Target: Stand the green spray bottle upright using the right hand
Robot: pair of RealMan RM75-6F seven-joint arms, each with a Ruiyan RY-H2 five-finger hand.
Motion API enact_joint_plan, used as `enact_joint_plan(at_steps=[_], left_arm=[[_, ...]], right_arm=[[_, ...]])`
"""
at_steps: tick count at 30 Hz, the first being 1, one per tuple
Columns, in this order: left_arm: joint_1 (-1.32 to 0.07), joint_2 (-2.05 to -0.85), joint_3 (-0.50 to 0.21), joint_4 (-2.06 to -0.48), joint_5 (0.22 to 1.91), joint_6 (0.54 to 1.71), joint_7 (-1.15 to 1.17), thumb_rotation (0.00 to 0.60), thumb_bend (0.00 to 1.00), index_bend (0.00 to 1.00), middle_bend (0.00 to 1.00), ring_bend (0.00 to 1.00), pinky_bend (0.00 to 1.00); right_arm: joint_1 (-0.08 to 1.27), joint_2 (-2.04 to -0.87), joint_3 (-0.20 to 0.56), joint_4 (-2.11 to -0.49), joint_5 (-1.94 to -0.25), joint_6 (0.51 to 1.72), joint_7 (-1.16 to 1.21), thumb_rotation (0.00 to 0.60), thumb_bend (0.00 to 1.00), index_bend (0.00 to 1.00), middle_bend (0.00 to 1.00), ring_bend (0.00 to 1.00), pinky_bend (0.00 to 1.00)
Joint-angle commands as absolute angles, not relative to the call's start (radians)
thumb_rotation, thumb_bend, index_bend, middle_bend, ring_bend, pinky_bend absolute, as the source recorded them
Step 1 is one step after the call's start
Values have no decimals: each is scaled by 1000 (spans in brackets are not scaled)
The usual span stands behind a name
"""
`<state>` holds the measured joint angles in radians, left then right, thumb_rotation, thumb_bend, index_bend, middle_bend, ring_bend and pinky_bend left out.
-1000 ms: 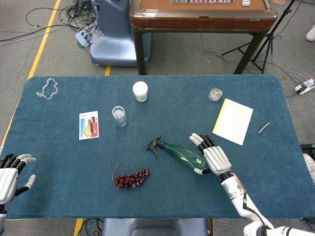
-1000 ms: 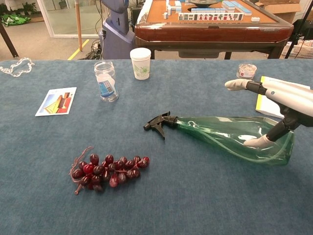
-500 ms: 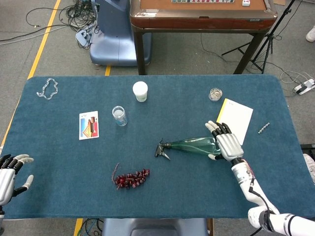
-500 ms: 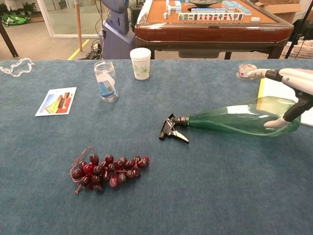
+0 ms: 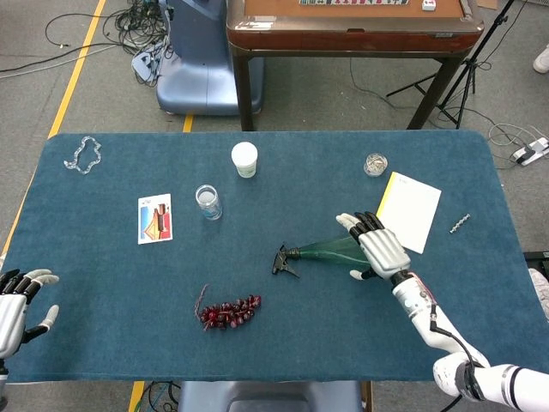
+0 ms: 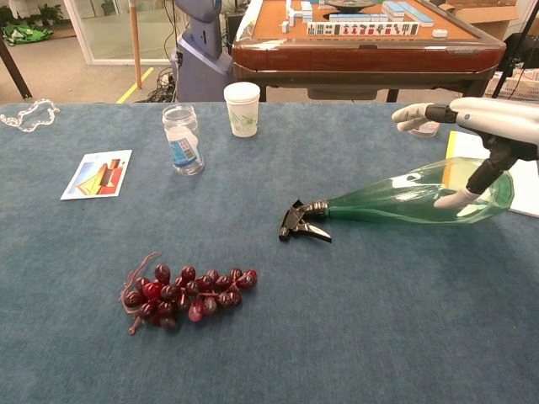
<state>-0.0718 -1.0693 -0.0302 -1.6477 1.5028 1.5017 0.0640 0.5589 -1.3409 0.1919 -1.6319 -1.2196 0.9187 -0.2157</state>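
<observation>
The green spray bottle point(image 5: 328, 250) point(image 6: 396, 200) lies on its side, its black trigger head point(image 6: 303, 224) on the blue cloth pointing left and its wide base resting on the table. My right hand point(image 5: 378, 250) point(image 6: 482, 128) is open over the base end, with the fingers clear above the bottle. My left hand point(image 5: 17, 300) hovers at the near left edge of the table, fingers apart and holding nothing.
A bunch of dark grapes point(image 5: 230, 312) lies near the front. A small jar point(image 5: 208, 202), a paper cup point(image 5: 244, 159) and a picture card point(image 5: 154, 218) sit further left. A white notebook point(image 5: 407, 210), a glass dish point(image 5: 375, 164) and a screw point(image 5: 460, 224) lie to the right.
The right hand swung the bottle round from a diagonal lie until its trigger head points left, and left the base lying on the cloth. The left hand barely moved.
</observation>
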Motion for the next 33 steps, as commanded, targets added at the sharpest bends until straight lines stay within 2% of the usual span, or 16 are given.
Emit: enact_joint_plan(at_steps=[1,10,21,33], left_arm=[[-71,-1068,-29,-1648,1504,1501,63,600,360,334,262,243,123],[-69,-1069,-26,-1650,1508,1503,66,600,360,334,262,243,123],[-65,-1071,-25,-1638,1500,1500,58,600,359,334,262,243,123],[-61,-1075,-26,-1617,1495,1499,36,600,360,334,262,243,124]], right_arm=[[591,-1359,193,-1636,-1186,888,-253,600,60,114,136,0,4],[691,-1460,201,-1567,-1033,847,-402,600,102,239,153,0,4],[790,-1570,185,-1482,-905,863,-567,600,135,264,155,0,4],[862,-1616,156,-1427,-795,869,-686,600,285,281,167,0,4]])
